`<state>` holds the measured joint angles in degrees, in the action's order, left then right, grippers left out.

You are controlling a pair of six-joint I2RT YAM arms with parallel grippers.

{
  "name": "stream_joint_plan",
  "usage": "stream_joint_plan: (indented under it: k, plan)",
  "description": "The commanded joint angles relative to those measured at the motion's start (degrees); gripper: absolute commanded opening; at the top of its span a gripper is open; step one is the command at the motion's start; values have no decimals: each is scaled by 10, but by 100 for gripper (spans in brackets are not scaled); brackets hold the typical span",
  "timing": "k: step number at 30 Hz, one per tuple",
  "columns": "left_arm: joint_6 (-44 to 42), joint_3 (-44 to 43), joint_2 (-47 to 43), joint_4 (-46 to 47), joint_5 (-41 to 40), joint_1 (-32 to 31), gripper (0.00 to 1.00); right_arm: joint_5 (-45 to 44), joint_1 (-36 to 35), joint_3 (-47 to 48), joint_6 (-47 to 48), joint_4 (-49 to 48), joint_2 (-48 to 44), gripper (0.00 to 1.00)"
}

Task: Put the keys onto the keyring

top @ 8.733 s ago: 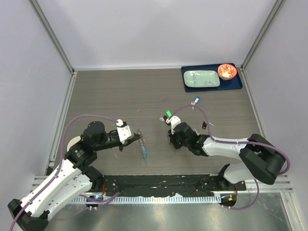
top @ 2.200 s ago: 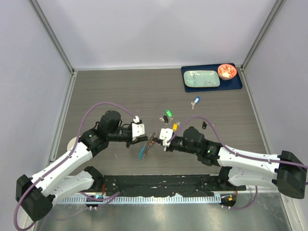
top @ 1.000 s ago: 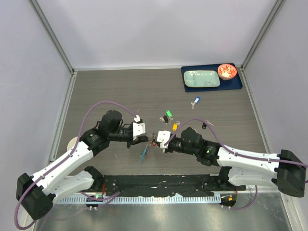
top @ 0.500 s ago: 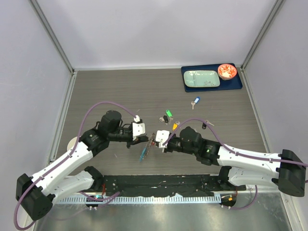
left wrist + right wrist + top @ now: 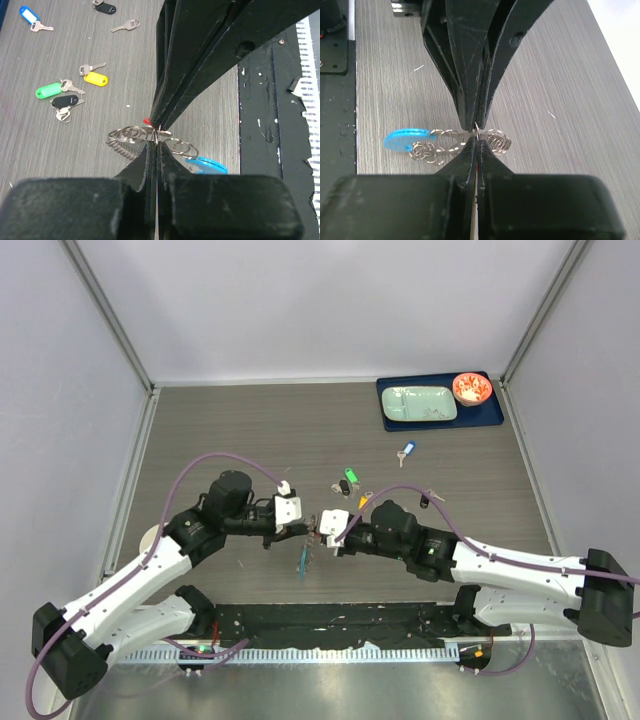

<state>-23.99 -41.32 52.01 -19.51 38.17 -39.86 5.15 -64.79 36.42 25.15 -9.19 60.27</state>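
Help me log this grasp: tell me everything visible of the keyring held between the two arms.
The keyring is a row of thin, overlapping silvery wire split rings with a small coiled spring at one end and a bright blue crescent-shaped plastic piece at the other. It seems lifted off the grey wood-grain table, pinched by the left gripper, jaws closed; the right gripper, jaws also closed, meets it tip to tip. A red sliver beside it is apparently the tag of a key held by the right gripper.

My right gripper [image 5: 325,532], over the loose keys [image 5: 347,477] seconds ago, now reaches across to meet my left gripper [image 5: 306,528] tip to tip, the left pinching the keyring [image 5: 145,135], the right apparently a red-tagged key. Its blue crescent [image 5: 303,560] swings edge-on to the top camera, and a yellow-tagged key [image 5: 362,503] lies uncovered.
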Motion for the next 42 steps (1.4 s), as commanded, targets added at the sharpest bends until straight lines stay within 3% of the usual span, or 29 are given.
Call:
stream_joint_plan:
  k: [1,17,30,42]
  plan:
    - [9,-24,-2,18,8,-9,0,27,-13,51,3,-86,-2,1]
    - [46,-19,-29,37,-56,-11,0,8,-17,27,17,-78,-5,1]
    - [193,8,-51,97,-104,-10,0,-2,-17,-1,23,-98,-12,1]
    - [285,89,-130,235,-131,-10,0,0,-17,-9,-1,-104,-3,1]
